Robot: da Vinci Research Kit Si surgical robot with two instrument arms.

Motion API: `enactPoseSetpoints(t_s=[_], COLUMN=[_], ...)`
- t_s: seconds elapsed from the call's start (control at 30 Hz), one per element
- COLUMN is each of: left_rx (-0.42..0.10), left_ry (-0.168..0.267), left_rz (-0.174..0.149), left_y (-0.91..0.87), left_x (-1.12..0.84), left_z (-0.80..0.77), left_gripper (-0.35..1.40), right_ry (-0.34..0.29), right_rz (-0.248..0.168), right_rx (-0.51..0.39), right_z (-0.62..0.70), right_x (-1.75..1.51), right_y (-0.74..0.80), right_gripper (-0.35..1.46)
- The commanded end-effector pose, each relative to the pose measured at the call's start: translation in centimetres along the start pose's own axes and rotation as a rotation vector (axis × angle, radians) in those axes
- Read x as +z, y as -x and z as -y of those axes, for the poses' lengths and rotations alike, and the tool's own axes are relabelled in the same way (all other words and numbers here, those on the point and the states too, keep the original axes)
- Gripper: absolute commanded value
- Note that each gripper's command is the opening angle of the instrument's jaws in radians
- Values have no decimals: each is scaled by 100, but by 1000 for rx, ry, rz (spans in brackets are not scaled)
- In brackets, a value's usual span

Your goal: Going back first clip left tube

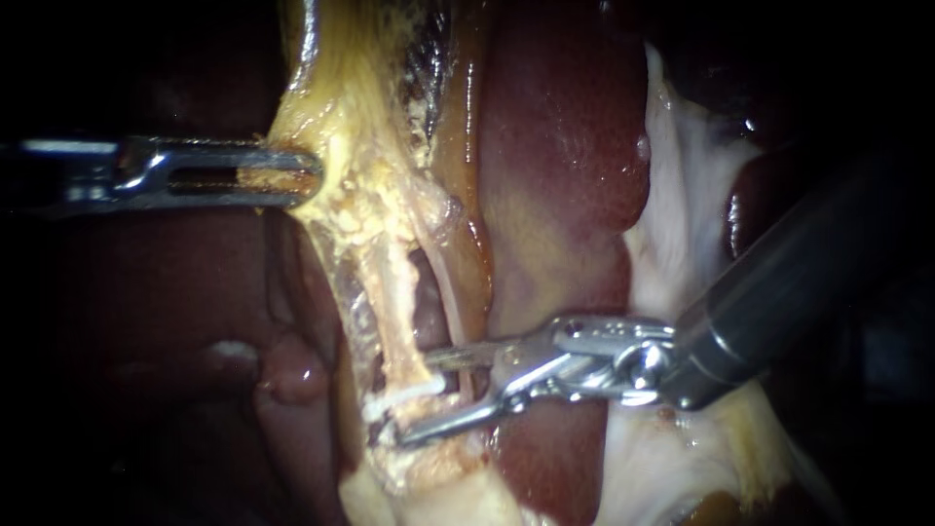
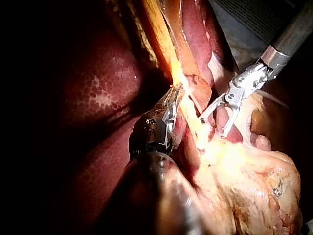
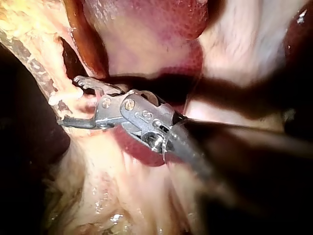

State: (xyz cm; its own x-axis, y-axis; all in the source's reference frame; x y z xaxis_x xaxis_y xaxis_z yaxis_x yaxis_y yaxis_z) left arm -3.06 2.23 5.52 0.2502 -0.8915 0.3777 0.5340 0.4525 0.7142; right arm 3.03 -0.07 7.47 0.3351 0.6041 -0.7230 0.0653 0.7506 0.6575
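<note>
The left tube (image 1: 392, 302) runs down as a pale strand from the yellowish gallbladder (image 1: 336, 107). A white clip (image 1: 401, 395) lies across its lower end. My right instrument (image 1: 419, 397) comes in from the right with its jaws open, one above and one below the clip, with gaps showing. The right wrist view has the same open jaws (image 3: 68, 100) around the white clip (image 3: 62, 98). My left instrument (image 1: 310, 175) is shut on the gallbladder's edge and holds it out to the left; its jaws (image 2: 175, 95) grip tissue in the left wrist view too.
A thinner right tube (image 1: 446, 297) runs beside the left one, with a dark window between them. The dark red liver (image 1: 560, 146) lies behind, and pale fatty tissue (image 1: 682, 195) lies to the right. My right instrument (image 2: 213, 126) appears ahead of the left one.
</note>
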Motion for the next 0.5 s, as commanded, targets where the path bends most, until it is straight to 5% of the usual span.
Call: enactPoseSetpoints(t_s=[0.03, 0.27, 0.5], left_rx=[1, 4, 5], left_ry=[0, 4, 4], left_rz=[0, 3, 4], left_y=[-1, -9, -10], left_x=[0, 4, 7], left_z=[0, 0, -3], left_gripper=[-35, -35, -35], right_ry=[2, -1, 19], right_rz=[-11, -89, -108], right_rx=[-25, -145, -202], right_z=[0, 10, 20], right_x=[-9, -64, -105], right_y=[-4, -30, -59], right_gripper=[60, 60, 60])
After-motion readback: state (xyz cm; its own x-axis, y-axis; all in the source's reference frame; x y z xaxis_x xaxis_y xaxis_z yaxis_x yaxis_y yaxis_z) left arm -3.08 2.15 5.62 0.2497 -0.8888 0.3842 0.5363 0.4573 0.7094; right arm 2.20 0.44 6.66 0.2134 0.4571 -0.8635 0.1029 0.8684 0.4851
